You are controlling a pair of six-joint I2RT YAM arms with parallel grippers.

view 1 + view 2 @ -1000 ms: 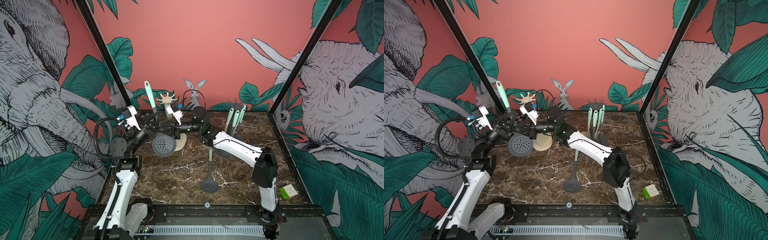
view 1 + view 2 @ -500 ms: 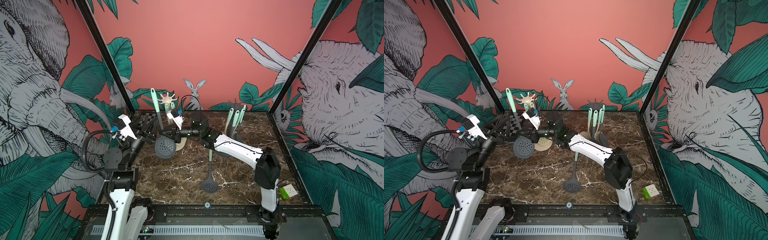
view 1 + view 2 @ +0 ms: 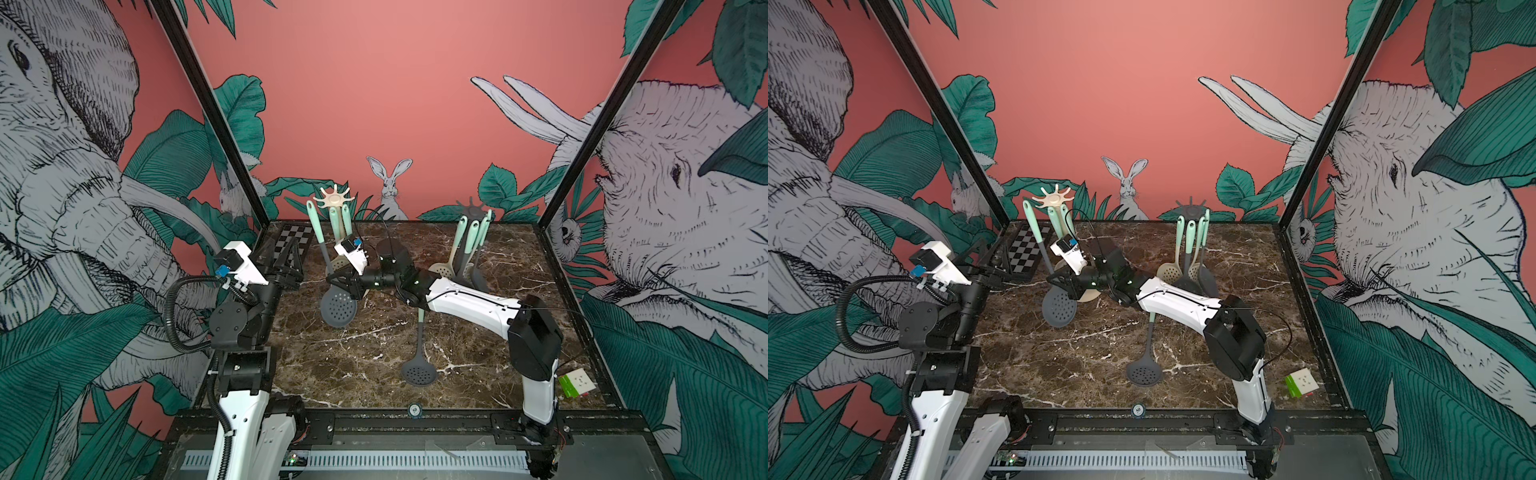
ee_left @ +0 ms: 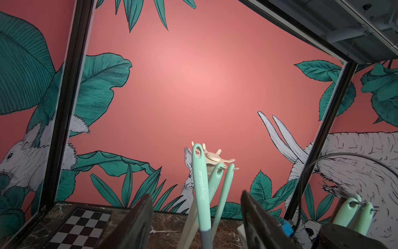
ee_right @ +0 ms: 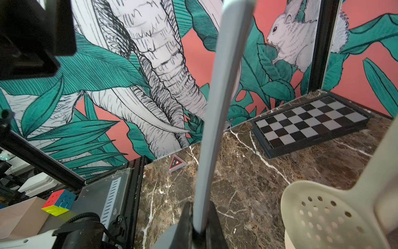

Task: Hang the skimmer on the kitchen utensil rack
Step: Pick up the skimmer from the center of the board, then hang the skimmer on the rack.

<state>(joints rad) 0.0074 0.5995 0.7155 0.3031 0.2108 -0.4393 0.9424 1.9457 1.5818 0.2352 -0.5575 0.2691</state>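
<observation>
My right gripper (image 3: 335, 281) (image 3: 1060, 283) (image 5: 199, 208) is shut on the grey shaft of the skimmer (image 3: 338, 308) (image 3: 1060, 308) (image 5: 215, 103), which has a grey perforated head and a mint handle. It stands nearly upright, head just above the table. Its handle end (image 4: 199, 179) reaches up beside the arms of the beige utensil rack (image 3: 334, 198) (image 3: 1054, 199) (image 4: 213, 160) at the back left; I cannot tell whether the two touch. My left gripper (image 3: 287, 266) (image 3: 992, 266) (image 4: 196, 195) is open, left of the skimmer and clear of it.
A second grey skimmer (image 3: 417, 365) (image 3: 1144, 372) lies mid-table. A dark rack (image 3: 471, 208) (image 3: 1190, 205) with several utensils stands back right. A beige skimmer (image 5: 323, 215) hangs on the beige rack. A chessboard (image 3: 296, 241) (image 5: 310, 122) fills the back left corner, a cube (image 3: 575, 382) the front right.
My left gripper opened, let go of the skimmer and drew back to the left. The right gripper kept its hold and brought the handle down closer to the beige rack.
</observation>
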